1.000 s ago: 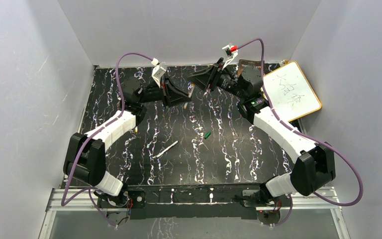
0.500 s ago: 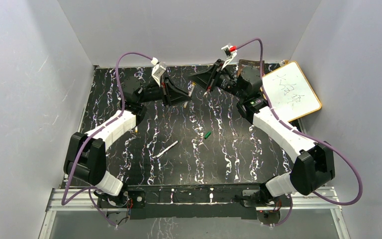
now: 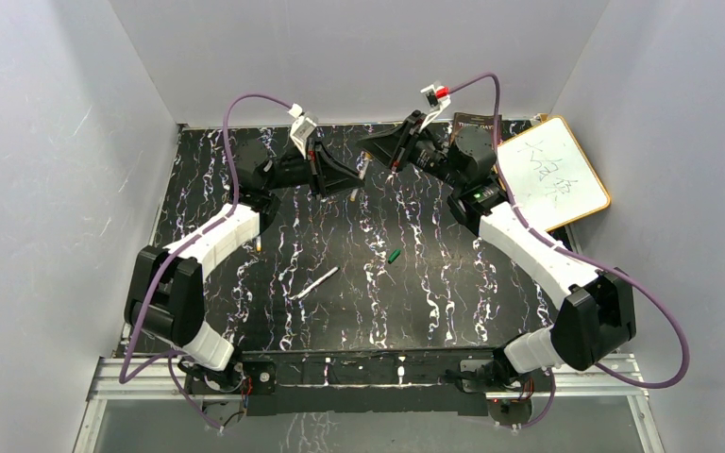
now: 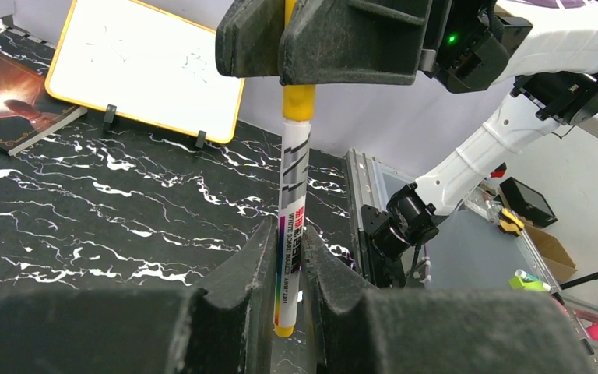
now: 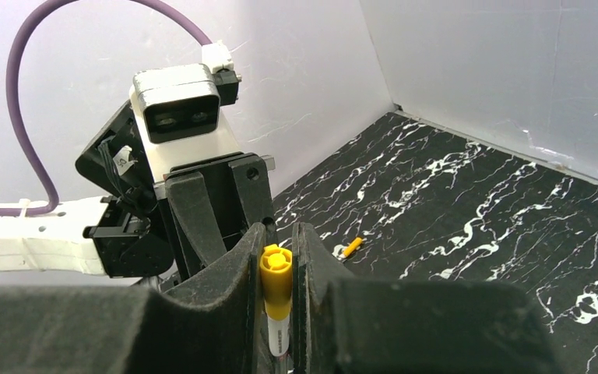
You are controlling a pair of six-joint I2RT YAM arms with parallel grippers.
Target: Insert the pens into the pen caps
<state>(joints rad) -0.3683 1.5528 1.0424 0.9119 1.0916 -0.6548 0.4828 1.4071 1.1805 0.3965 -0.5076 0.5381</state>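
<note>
Currently the mating step is in hand: left gripper (image 4: 290,240) clamps the pen (image 4: 293,179), right gripper (image 5: 279,240) clamps the yellow cap (image 5: 276,269), the two joined above the far table (image 3: 415,311). Next, likely: press home axially, then release.

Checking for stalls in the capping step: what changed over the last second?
The left end effector edged slightly toward the far wall, pen with it; the right end effector barely shifted. The left remains clamped and the right has closed on the cap, pen in yellow cap. The loose pen and green cap are unmoved.
</note>
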